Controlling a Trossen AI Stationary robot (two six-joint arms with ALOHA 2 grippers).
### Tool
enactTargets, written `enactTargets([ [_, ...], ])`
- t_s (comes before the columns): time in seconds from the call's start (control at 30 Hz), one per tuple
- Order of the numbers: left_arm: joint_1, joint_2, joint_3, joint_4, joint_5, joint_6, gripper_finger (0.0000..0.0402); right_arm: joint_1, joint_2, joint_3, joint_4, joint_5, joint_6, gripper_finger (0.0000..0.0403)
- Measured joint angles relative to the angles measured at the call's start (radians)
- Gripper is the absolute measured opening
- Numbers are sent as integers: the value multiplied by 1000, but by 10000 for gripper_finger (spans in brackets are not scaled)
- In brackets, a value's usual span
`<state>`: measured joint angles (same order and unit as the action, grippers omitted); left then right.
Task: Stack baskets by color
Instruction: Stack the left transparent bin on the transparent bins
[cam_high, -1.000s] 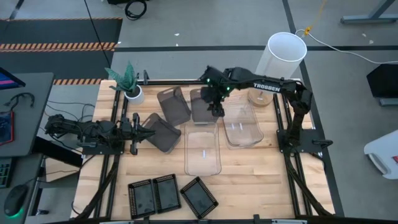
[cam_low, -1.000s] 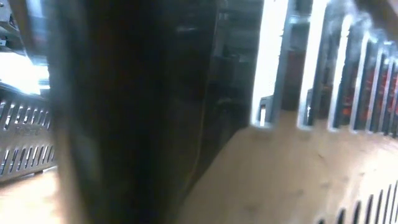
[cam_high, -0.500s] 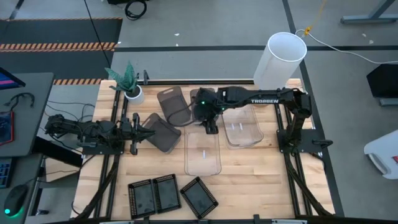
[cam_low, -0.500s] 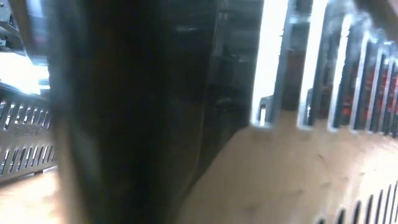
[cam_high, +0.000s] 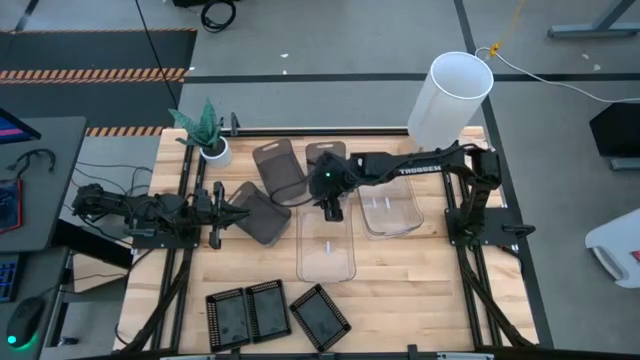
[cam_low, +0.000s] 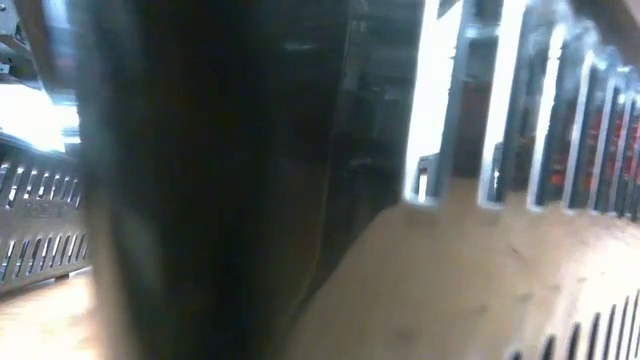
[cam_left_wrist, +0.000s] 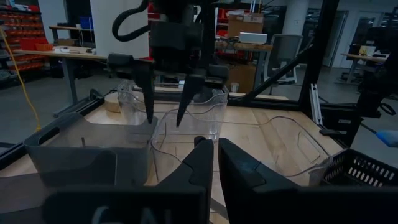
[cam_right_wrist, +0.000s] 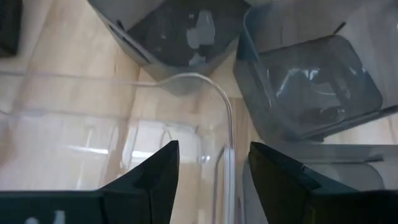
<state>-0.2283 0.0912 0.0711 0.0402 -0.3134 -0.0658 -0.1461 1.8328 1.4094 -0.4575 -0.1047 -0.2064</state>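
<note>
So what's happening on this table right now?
The right gripper, fingers open, hangs over the far rim of a large clear basket at mid-table, with nothing held. The left gripper waits shut at the left side beside a smoky grey basket. Only two clear baskets at the right look stacked so far: grey baskets sit loose, and three black mesh baskets lie side by side along the front edge.

Glossy clear plastic bin (cam_high: 326, 245), wooden table (cam_high: 400, 290)

The low view is about half blocked by a blurred dark shape (cam_low: 220, 180) close to the lens; black slotted plastic wall (cam_low: 40, 225) and pale wooden surface (cam_low: 430, 280) show. In the high view, the right hand (cam_high: 333, 209) hides part of the smoky grey translucent bin (cam_high: 322, 157) behind it.
</note>
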Motion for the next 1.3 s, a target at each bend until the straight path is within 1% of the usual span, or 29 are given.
enactTargets([
  [0.13, 0, 0, 0, 0, 0, 0, 36, 0, 0, -38, 21, 39, 1, 198],
  [0.23, 0, 0, 0, 0, 0, 0, 35, 0, 0, -70, 50, 42, -2, 195],
  [0.43, 0, 0, 0, 0, 0, 0, 28, 0, 0, -114, 64, 63, -2, 169],
  [0.57, 0, 0, 0, 0, 0, 0, 30, 0, 0, -143, 62, 63, -5, 137],
  [0.67, 0, 0, 0, 0, 0, 0, 34, -2, 0, -148, 54, 63, -5, 105],
  [0.77, 0, 0, 0, 0, 0, 0, 36, -2, 0, -148, 54, 67, -5, 66],
  [0.87, 0, 0, 0, 0, 0, 0, 32, -2, -1, -148, 55, 63, -4, 18],
  [0.9, 0, 0, 0, 0, 0, 0, 30, -2, -1, -148, 55, 63, -3, 10],
  [1.03, 0, 0, 0, 0, 0, 0, 26, -2, -1, -139, 49, 74, 33, 11],
  [1.3, 0, 0, 0, 0, 0, -1, 33, -21, -1, 19, -99, 85, 18, 4],
])
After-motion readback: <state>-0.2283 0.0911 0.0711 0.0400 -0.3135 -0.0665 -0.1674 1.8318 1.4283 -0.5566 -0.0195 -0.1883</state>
